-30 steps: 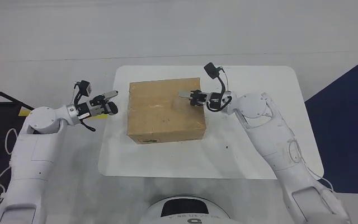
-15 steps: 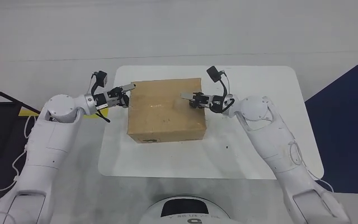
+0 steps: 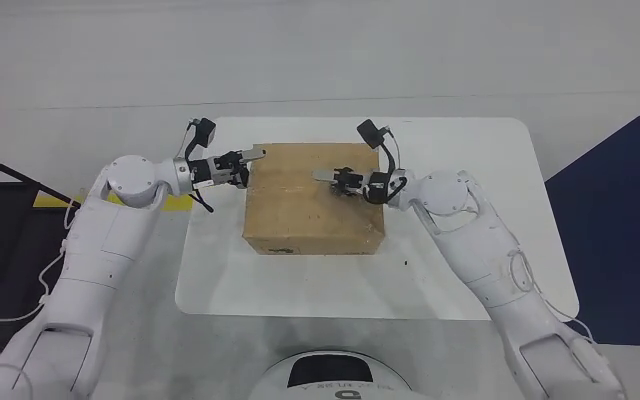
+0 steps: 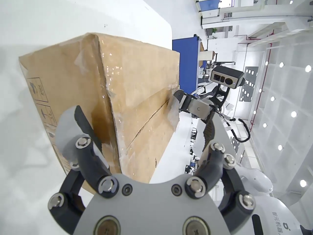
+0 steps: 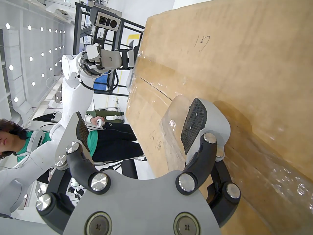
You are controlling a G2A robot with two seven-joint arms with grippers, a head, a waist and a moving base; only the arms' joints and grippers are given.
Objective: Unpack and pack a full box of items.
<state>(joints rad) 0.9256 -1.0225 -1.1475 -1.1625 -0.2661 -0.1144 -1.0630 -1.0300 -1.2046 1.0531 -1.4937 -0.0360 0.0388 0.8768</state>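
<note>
A closed brown cardboard box (image 3: 310,205) with clear tape along its top seam stands in the middle of the white table (image 3: 450,270). My left gripper (image 3: 250,155) is open at the box's far left top edge. In the left wrist view this gripper (image 4: 143,128) straddles the edge of the box (image 4: 137,79), one finger (image 4: 73,121) against the side wall. My right gripper (image 3: 325,177) is open over the box top near the seam. In the right wrist view, one fingertip (image 5: 195,123) of this gripper (image 5: 137,125) rests on the taped seam of the box (image 5: 220,50).
The table has bare room to the right of the box and along its front edge (image 3: 330,300). A dark blue panel (image 3: 600,220) stands off the table at the right. The floor lies beyond the table's left edge.
My left arm swung right until its gripper reached the box's left top edge. The box slid a little to the right. My right gripper stayed over the box top.
</note>
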